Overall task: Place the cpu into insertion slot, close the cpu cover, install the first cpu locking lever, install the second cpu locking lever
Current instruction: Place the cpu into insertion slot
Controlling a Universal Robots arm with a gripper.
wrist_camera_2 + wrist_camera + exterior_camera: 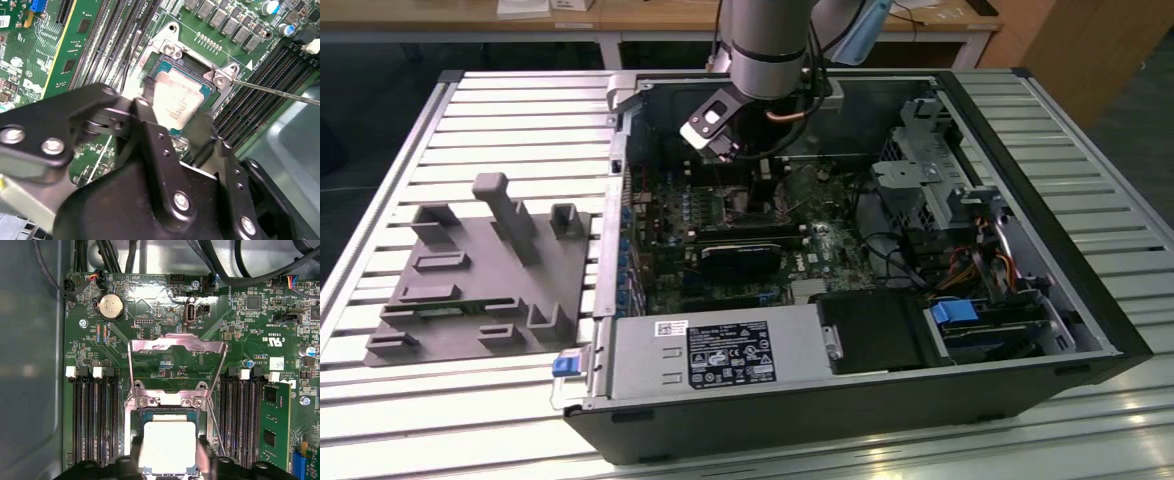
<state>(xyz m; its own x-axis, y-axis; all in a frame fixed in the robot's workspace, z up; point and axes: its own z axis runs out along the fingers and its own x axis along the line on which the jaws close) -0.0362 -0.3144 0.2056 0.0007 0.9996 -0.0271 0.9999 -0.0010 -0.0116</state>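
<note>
Grey moulded fixture (480,270) sits by the counter's (400,420) edge at the exterior view's left, and the open computer case (854,420) stands right of it. Watch for a skewed landing. The cpu (167,447) is right over the insertion slot (169,413) with the cpu cover (175,346) raised, and any tilt could bend contacts. Your end effector (170,460) is wide open, not pinching the cpu's edges.

Printed white label (727,352) on the power supply (640,362), its print illegible.
</note>
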